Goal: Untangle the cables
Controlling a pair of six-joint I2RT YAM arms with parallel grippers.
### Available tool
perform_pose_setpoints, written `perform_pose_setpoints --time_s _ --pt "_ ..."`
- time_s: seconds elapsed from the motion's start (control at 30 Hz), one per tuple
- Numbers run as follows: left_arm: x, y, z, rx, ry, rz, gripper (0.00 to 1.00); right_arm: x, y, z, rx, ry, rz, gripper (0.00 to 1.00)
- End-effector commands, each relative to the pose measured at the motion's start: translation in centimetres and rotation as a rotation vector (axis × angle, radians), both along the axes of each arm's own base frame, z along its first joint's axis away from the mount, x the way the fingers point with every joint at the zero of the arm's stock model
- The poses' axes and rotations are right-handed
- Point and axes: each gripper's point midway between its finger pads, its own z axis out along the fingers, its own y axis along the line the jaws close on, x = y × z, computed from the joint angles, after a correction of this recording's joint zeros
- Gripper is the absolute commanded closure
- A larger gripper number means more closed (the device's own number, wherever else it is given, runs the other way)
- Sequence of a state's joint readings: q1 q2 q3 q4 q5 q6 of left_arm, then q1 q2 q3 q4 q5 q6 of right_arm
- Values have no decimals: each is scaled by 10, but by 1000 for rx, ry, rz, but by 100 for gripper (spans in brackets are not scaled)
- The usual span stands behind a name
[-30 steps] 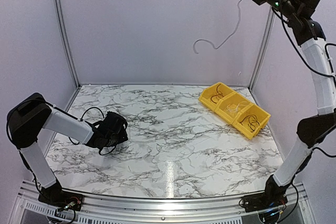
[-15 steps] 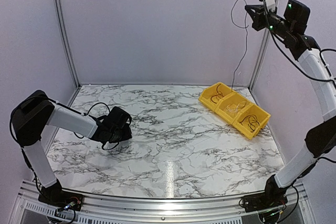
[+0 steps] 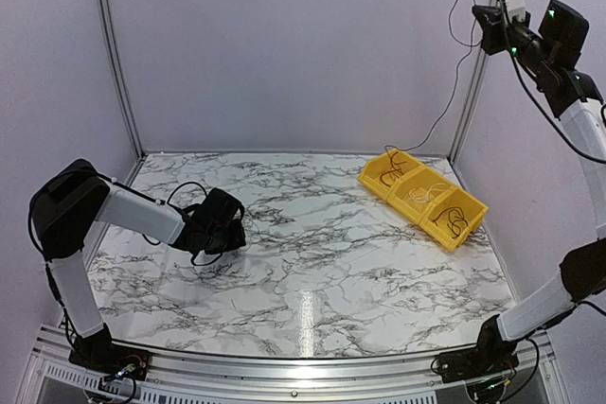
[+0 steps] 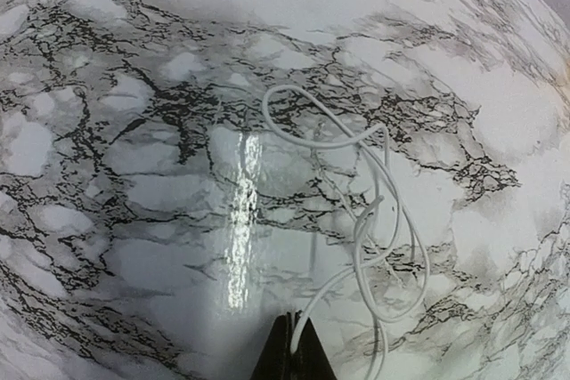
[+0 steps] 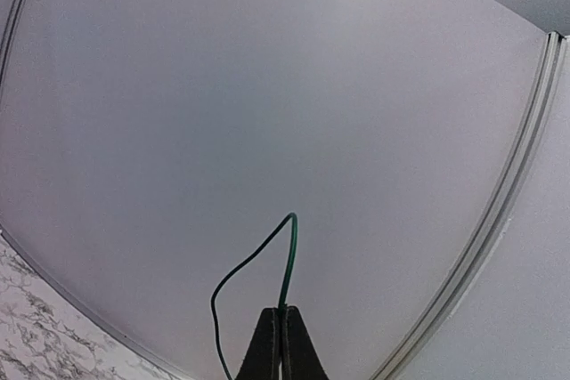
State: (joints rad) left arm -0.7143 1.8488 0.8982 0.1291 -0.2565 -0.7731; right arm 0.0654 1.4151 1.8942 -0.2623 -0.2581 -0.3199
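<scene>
My right gripper (image 3: 485,18) is raised high at the right wall and shut on a thin dark cable (image 5: 289,255). The cable (image 3: 438,120) hangs down in a long curve, and its lower end reaches the far compartment of the yellow bins (image 3: 379,184). My left gripper (image 3: 232,234) is low over the left of the marble table. In the left wrist view its jaws (image 4: 294,344) are shut on the end of a thin white cable (image 4: 392,220), which lies in loose overlapping loops on the table ahead of them.
The yellow bins form a row of three compartments at the back right. A dark cable (image 3: 394,169) lies in the far one, a pale one (image 3: 420,194) in the middle and a dark one (image 3: 454,219) in the near one. Walls enclose the table.
My right gripper has swung right towards the wall, and its cable now hangs down to the bins. My left gripper has slid a little to the right along the table.
</scene>
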Motion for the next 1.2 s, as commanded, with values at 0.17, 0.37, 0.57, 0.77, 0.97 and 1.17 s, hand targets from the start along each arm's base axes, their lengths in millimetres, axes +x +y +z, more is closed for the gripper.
perform_pose_setpoints --time_s 0.17,0.37,0.57,0.77,0.97,1.17 --pt "-54 23 -69 138 274 -67 98 -15 -40 29 -22 -76 -225 100" --pt "-53 20 -70 143 275 -88 99 -14 -60 17 -33 -47 -309 100" --pt "-55 21 -72 145 281 -93 99 -6 -104 -24 -2 56 -427 100" --pt "-61 28 -75 153 288 -84 100 1 -116 -88 -36 175 -433 100" --pt "-67 33 -76 141 289 -59 100 5 -114 -152 -67 298 -419 100" --pt "-74 37 -79 144 303 -45 100 12 -107 -213 -66 478 -350 100"
